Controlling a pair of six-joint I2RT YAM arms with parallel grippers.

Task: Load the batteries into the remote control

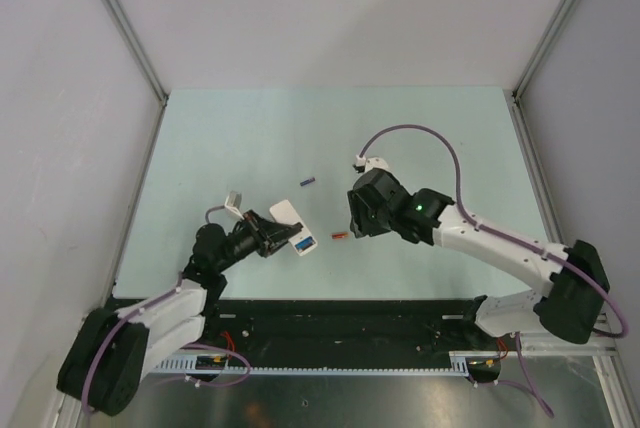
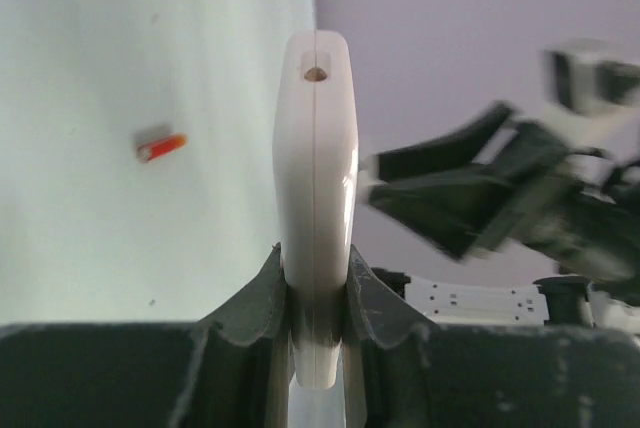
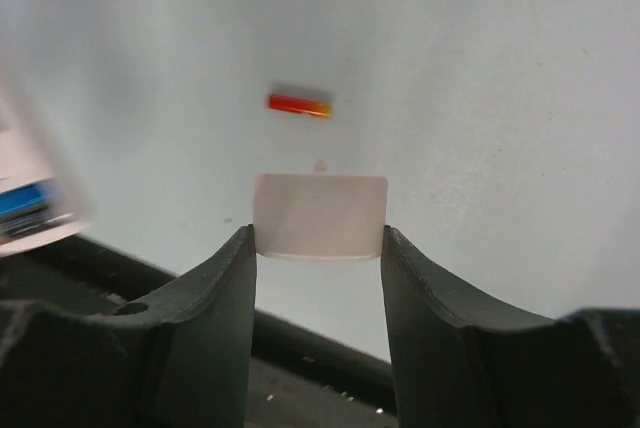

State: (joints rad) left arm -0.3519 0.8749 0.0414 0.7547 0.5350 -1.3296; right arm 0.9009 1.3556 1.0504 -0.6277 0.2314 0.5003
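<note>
The pale green table (image 1: 240, 138) is taking up most of what I am seeing, with two arms reaching over it from the near edge. The left gripper (image 1: 270, 233) is clamping the one remote control (image 1: 288, 225) by its flat faces. From its wrist the handset (image 2: 315, 178) is standing edge-on between the fingers (image 2: 262, 298), its white seam facing the camera. The right gripper (image 1: 356, 222) is hanging just right of the remote without touching it, and its jaws are pinching the single small white cover piece (image 3: 320, 215) by two opposite edges. I am counting three batteries. A blue one (image 1: 303, 244) is sitting in the open near end of the remote, showing again at the left edge of the right wrist view (image 3: 25, 198). An orange-red one (image 1: 338, 236) is lying loose on the table between the two grippers, just right of the remote's near end and close to the right gripper; it is blurred in both wrist views (image 2: 160, 145) (image 3: 298, 104). A dark purple one (image 1: 307, 183) is lying alone farther out, beyond the remote and left of the right gripper.
</note>
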